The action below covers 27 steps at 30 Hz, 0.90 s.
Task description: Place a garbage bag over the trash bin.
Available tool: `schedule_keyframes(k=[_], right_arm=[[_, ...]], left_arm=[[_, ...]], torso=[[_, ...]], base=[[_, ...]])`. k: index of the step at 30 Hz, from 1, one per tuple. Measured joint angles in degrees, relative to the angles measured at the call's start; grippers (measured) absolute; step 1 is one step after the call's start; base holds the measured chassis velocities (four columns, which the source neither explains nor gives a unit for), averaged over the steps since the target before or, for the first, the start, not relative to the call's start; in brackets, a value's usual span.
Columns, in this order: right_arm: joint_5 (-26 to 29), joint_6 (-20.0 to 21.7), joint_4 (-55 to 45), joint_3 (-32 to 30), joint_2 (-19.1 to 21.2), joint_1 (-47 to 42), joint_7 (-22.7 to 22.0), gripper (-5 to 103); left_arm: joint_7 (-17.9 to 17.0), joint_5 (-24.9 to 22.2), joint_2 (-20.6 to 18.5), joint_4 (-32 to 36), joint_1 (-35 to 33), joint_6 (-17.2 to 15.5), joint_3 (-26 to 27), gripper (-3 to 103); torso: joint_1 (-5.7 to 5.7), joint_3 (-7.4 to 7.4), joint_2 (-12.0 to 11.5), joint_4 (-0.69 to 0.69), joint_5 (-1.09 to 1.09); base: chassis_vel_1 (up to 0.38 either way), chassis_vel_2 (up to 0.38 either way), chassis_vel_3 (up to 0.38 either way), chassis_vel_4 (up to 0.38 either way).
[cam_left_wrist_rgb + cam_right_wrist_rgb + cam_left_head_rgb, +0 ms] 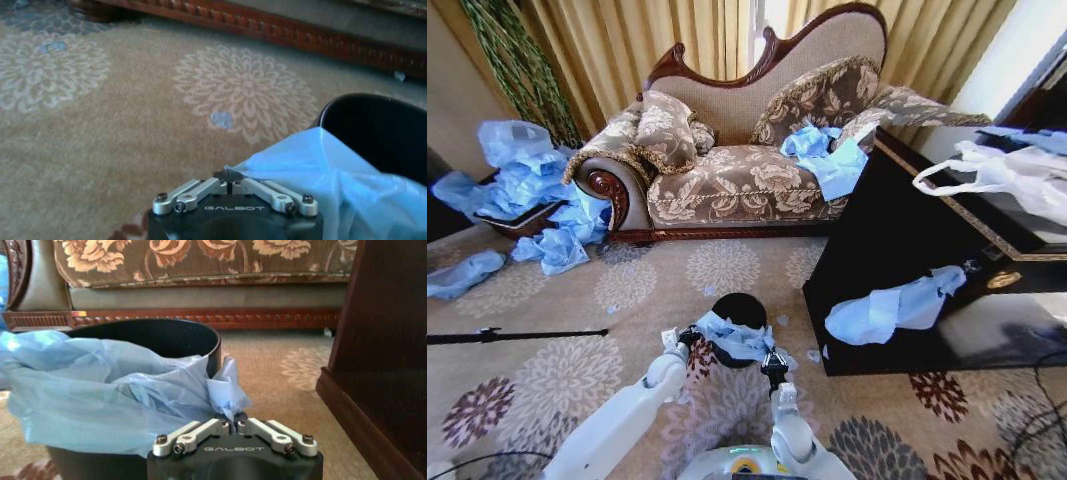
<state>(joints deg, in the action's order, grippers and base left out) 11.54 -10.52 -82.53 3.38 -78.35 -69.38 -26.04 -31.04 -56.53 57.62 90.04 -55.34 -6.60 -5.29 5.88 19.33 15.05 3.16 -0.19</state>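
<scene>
My left gripper (230, 181) & right gripper (233, 421) both pinched tight on thin crinkly light-blue garbage bag (100, 390), near side of small black cylindrical trash bin (173, 337). Mouth prob. half on; spread wide, pull edges evenly past rim, no tearing.

Both arms reach forward and down from the robot's torso, 2 white limbs ending in dark wrists. The left arm runs diagonally up from the lower left of the head view, and its left gripper (689, 335) sits near the height of the bin's rim. In the left wrist view the left gripper (231, 176) has its jaws pressed together, pinching an edge of thin blue plastic. The right arm rises more steeply from the base, with the right gripper (772, 362) just to the right of the left one, at about the same height. In the right wrist view the right gripper (235, 418) also has its jaws closed on a fold of blue plastic.
</scene>
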Motion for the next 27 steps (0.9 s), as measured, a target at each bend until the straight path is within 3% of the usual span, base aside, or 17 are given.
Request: schedule_keyframes(k=[12, 27], right_arm=[[-0.48, -3.23, 3.46, -0.95, -1.81, 5.31, -1.55, 0], [-0.6, -3.78, 8.0, -0.96, -3.88, 10.86, -0.43, 0]], left_arm=[[0.77, -1.14, 0.65, 0.47, 1.55, 1.3, 2.27, 0], [2.02, -1.14, 1.58, -3.02, 5.17, 1.52, 1.5, 0]], torso=[[0.0, 0.0, 0.0, 0.0, -0.01], [0.0, 0.01, 0.0, 0.01, -0.01]], base=[[0.0, 0.0, 0.0, 0.0], [0.0, 0.0, 0.0, 0.0]])
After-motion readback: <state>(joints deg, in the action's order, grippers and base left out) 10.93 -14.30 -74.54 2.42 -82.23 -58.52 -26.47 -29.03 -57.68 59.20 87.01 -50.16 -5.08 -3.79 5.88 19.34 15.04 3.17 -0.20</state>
